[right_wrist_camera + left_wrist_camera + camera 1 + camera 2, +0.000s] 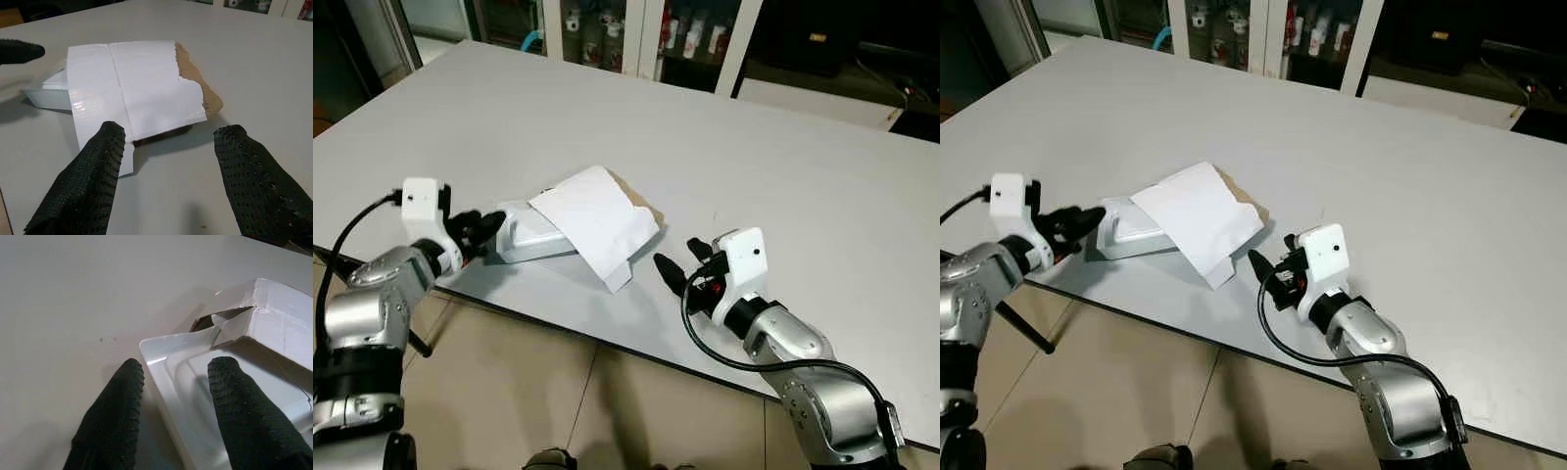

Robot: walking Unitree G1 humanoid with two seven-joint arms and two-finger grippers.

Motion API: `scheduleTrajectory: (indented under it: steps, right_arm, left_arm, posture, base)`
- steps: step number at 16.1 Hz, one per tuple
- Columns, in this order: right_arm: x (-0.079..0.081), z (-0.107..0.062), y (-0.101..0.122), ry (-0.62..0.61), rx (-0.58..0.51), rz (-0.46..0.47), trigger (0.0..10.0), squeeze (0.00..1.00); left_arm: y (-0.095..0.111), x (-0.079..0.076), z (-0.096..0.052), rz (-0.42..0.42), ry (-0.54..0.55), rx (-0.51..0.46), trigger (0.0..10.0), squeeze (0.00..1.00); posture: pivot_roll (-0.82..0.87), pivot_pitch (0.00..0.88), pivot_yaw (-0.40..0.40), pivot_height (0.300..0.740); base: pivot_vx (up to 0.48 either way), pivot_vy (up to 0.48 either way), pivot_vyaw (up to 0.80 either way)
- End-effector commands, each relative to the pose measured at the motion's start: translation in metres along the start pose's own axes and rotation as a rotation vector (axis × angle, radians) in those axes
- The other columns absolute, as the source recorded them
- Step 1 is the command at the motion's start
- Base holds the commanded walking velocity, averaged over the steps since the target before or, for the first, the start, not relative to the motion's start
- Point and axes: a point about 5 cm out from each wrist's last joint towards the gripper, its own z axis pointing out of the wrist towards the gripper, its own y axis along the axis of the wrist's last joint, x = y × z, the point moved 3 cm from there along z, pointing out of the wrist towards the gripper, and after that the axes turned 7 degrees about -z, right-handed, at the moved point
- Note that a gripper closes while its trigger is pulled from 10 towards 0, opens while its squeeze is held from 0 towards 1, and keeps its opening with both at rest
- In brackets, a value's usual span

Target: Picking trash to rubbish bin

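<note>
Trash sits near the front edge of the large white table [783,166]: a shallow white plastic tray [524,235], partly covered by a torn white cardboard box flap [597,223] with brown inner paper showing at its ragged edge. Left gripper [487,227] reaches in over the table's front edge; the left wrist view shows its black fingers [115,416] apart, straddling the tray's rim, one outside above the tabletop, one over the tray's inside. Contact with the rim: cannot tell. Right wrist view gives the cardboard's top face and brown torn edge. Right gripper [674,268] hovers near the cardboard's right side, fingers [90,181] spread wide, holding nothing.
</note>
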Motion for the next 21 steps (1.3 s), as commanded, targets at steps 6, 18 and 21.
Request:
scheduleTrajectory:
  steps: [6, 18, 21]
  right_arm:
    - [-0.004, -0.004, 0.003, -0.015, 0.002, -0.015, 10.0, 0.0]
    - [-0.005, -0.002, 0.001, -0.017, 0.012, -0.026, 10.0, 0.0]
    - [-0.005, -0.002, 0.001, -0.017, 0.013, -0.028, 10.0, 0.0]
  left_arm:
    - [-0.021, 0.011, 0.009, 0.064, 0.089, 0.167, 10.0, 0.0]
    - [-0.028, 0.014, 0.012, 0.051, 0.093, 0.206, 0.0, 0.0]
    - [-0.029, 0.014, 0.012, 0.05, 0.084, 0.213, 0.0, 0.0]
  posture:
    - [0.02, 0.1, -0.029, 0.74]
    - [0.02, 0.094, -0.023, 0.74]
    - [0.02, 0.093, -0.023, 0.74]
  base:
    - [0.0, 0.0, 0.0]
    - [0.0, 0.0, 0.0]
    - [0.0, 0.0, 0.0]
